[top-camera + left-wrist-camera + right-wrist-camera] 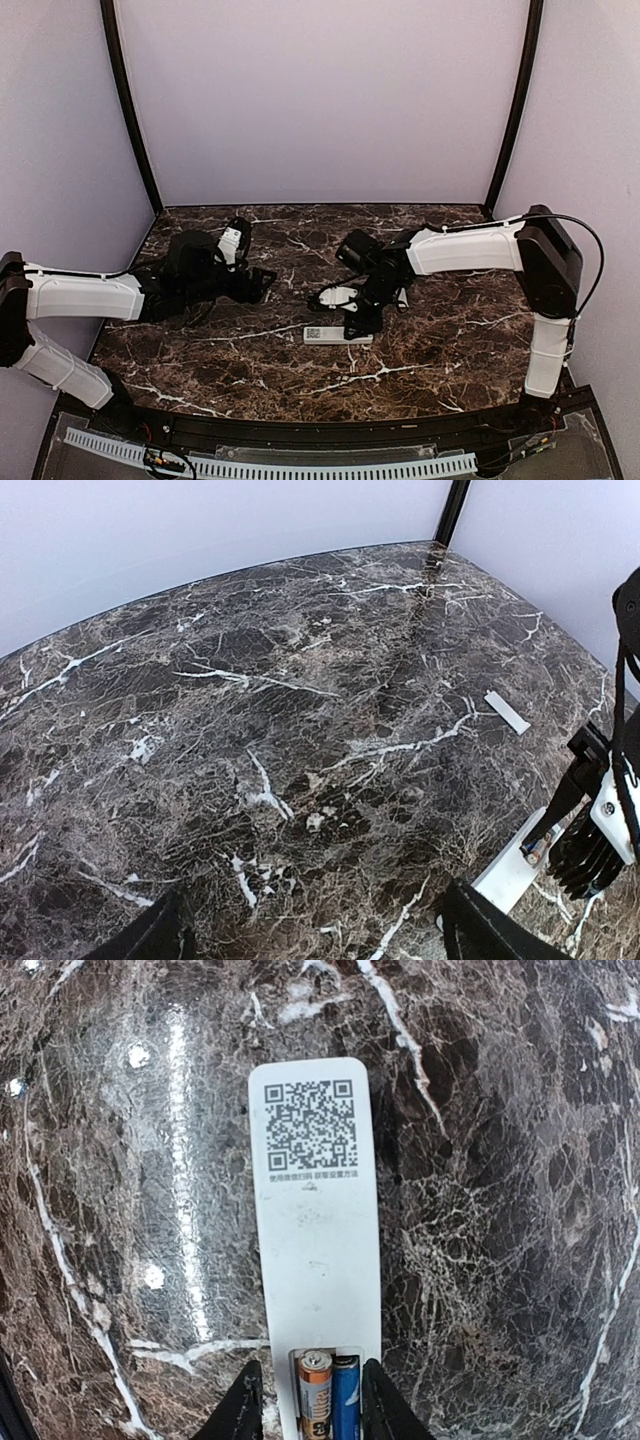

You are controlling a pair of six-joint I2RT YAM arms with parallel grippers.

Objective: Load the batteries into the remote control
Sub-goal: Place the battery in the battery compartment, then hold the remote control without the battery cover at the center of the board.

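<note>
Loading looks done: both batteries (330,1400) sit in the remote control (318,1210) recess, on the middle of the desk (200,350). The right pincer (311,1364), slightly spread, straddles them empty; the left pincer (312,890) gapes idle. Next, probably: lift clear and fetch the cover (507,711).

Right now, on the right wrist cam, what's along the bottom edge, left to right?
pincer finger → orange battery → blue battery → other pincer finger. Both batteries lie side by side in the recess of the remote control.
</note>
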